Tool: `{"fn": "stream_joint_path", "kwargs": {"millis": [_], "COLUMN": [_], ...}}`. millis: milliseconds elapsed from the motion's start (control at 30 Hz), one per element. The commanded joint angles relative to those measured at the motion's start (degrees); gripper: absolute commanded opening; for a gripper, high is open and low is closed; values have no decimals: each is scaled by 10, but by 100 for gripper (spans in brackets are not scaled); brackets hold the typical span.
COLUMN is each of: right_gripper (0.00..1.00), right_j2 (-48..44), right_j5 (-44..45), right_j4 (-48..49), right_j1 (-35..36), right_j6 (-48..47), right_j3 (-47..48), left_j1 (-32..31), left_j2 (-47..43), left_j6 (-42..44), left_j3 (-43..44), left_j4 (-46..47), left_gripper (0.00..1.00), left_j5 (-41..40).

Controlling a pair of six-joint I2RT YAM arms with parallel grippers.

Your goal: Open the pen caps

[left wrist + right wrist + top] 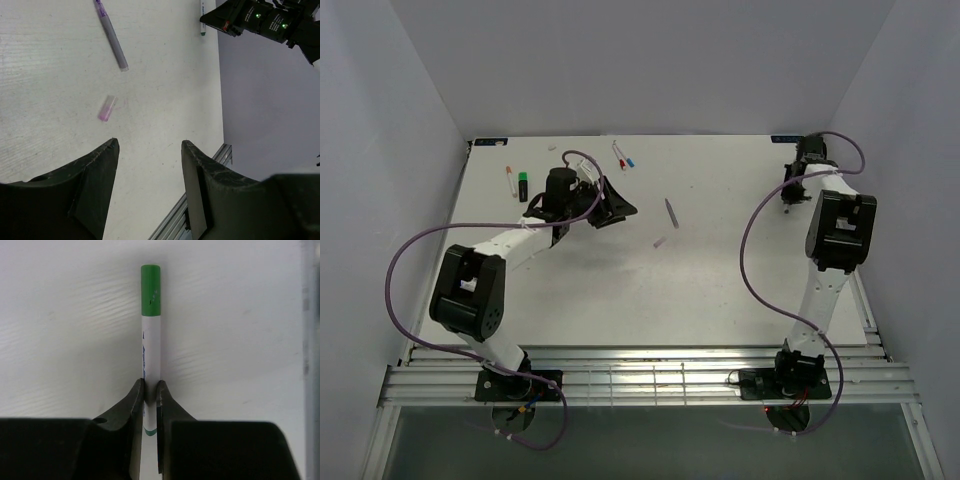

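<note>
We've got the right claw (150, 385) clamped on the white pen (151, 345), green cap (150, 290) on. Left claw (150, 145) open, empty. Next: left grips cap, pulls along axis.

We saw the right end effector (150, 390) clamped on a white pen (151, 352), its green cap (150, 290) pointing away over the pale worktop (60, 340).

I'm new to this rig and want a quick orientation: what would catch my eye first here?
The right gripper is shut on a white pen with a green cap, near the far right corner of the table. The left gripper hangs open over it, where a grey-purple pen and a small pink cap lie apart near the middle.
</note>
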Motion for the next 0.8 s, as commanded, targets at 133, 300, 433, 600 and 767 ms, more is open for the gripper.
{"fn": "stream_joint_path", "kwargs": {"millis": [133, 300, 433, 600, 767], "right_gripper": [8, 8, 8, 8, 8], "right_j2": [-193, -310, -362, -375, -358], "right_j5": [-106, -207, -263, -289, -296], "right_j4": [-17, 53, 112, 144, 150], "right_j1": [183, 283, 346, 403, 424], "right_j6": [73, 119, 145, 169, 171], "right_j3": [-77, -240, -311, -323, -291], "left_j1": [-2, -2, -2, -2, -15], "left_j2": [-11, 0, 17, 15, 22], "left_j6": [24, 32, 32, 21, 5], "left_j3": [68, 110, 126, 116, 111], "left_j4": [-53, -95, -107, -104, -91], "left_gripper": [62, 62, 62, 62, 62], "left_j5": [17, 4, 0, -12, -13]}}
